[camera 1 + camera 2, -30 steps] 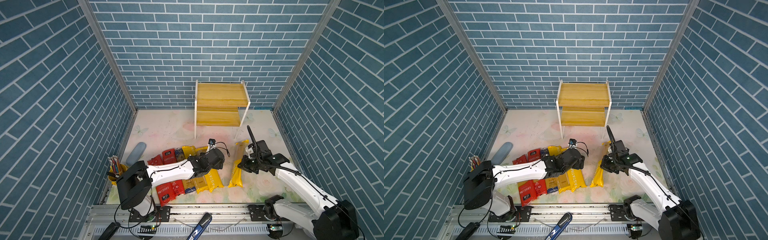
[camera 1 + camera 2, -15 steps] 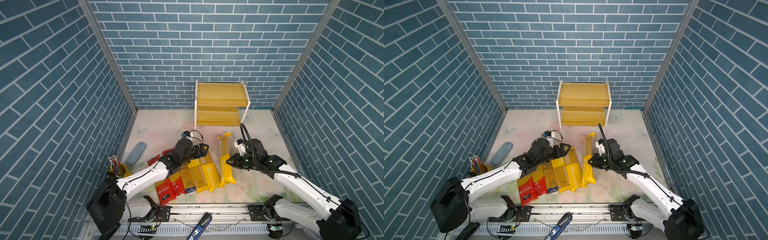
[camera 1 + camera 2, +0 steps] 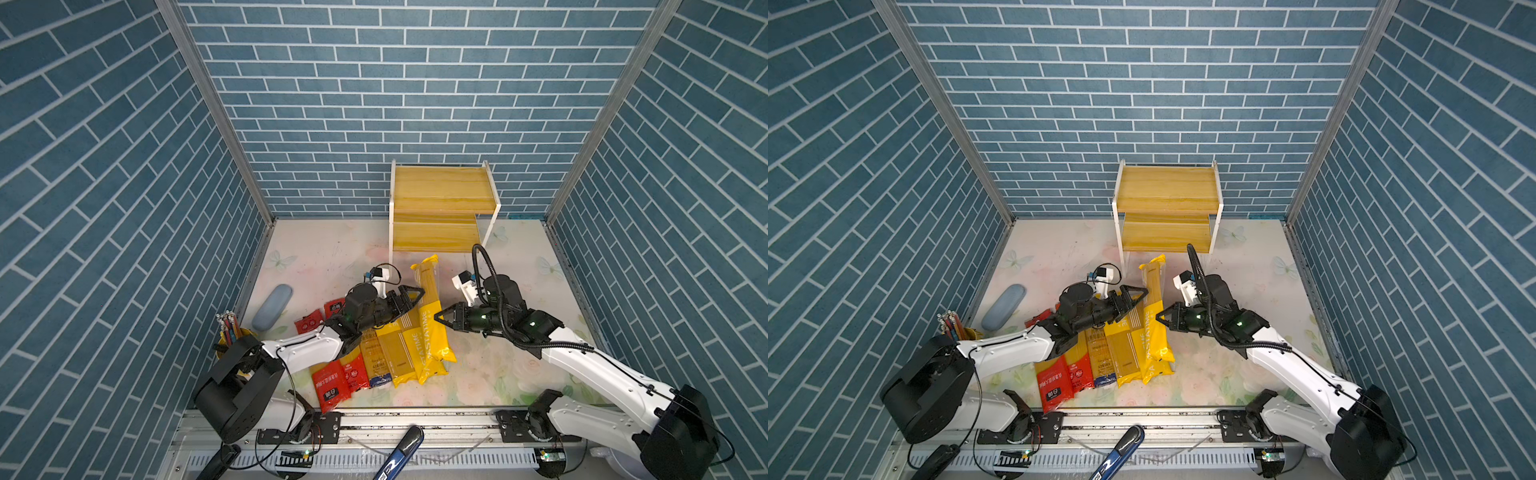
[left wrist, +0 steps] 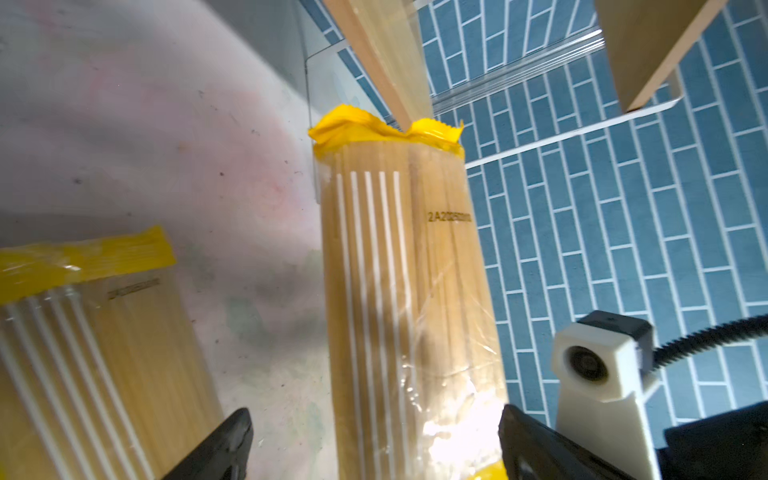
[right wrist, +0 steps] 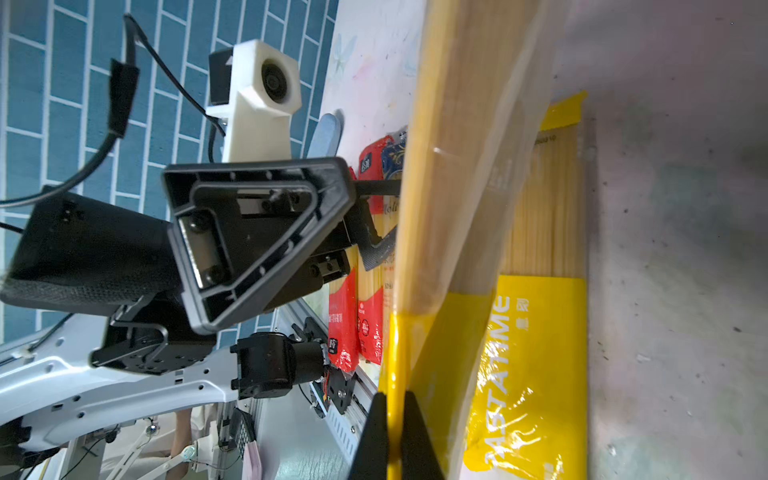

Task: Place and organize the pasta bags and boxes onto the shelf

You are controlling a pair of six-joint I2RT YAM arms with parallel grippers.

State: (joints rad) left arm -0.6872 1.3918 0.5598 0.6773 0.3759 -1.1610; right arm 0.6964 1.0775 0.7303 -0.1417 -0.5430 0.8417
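While the right gripper (image 3: 437, 319) pinches the long yellow spaghetti pack (image 3: 427, 276) on edge, the wide-spread left gripper (image 3: 411, 297) straddles it, seemingly to regrasp.

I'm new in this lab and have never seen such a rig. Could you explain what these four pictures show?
Two white robot arms are mounted at the near edge of a table, each ending in a two-fingered gripper. Two pictures come from a camera pair overhead and look nearly alike. The other two come from small cameras on the arms' wrists, looking out past the jaws.

On the table lie long spaghetti packs side by side, a grey-blue case and a cup of pencils. At the back stands a two-tier wooden shelf, with no pack on it yet.

The right gripper is shut on the side seam of one yellow pack, holding it tipped up on edge. The left gripper is open, its fingers either side of that pack's clear window.
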